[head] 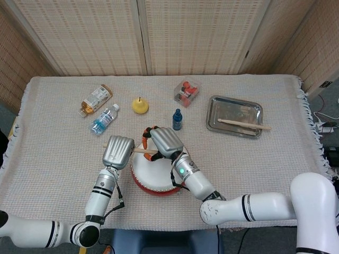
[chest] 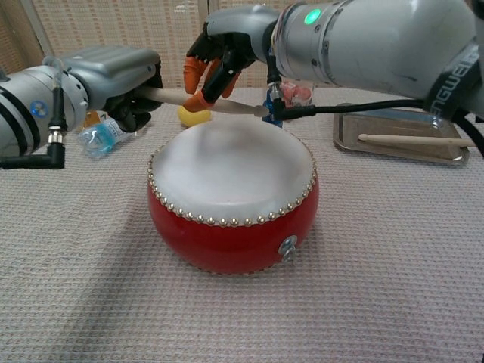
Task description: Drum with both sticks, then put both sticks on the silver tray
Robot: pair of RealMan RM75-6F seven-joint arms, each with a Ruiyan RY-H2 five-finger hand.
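A red drum [head: 152, 179] [chest: 231, 197] with a white skin stands near the table's front edge. My left hand [head: 117, 151] [chest: 113, 76] grips one drumstick [chest: 227, 104] [head: 141, 150] by its end and holds it level just above the drum's far rim. My right hand [head: 165, 142] [chest: 231, 45] hangs over the stick's middle, its orange fingertips [chest: 200, 98] curled down onto the wood. Its thumb is hidden, so its hold on the stick does not show. The second drumstick [head: 243, 124] [chest: 412, 139] lies in the silver tray [head: 214, 119] [chest: 348, 140] at the right.
Behind the drum stand a small blue bottle [head: 177, 119] and a yellow fruit [head: 140, 106] [chest: 193, 116]. A water bottle [head: 104, 119] [chest: 102, 136] and a bottle of amber drink lie to the left. A clear box of red items [head: 187, 91] sits at the back.
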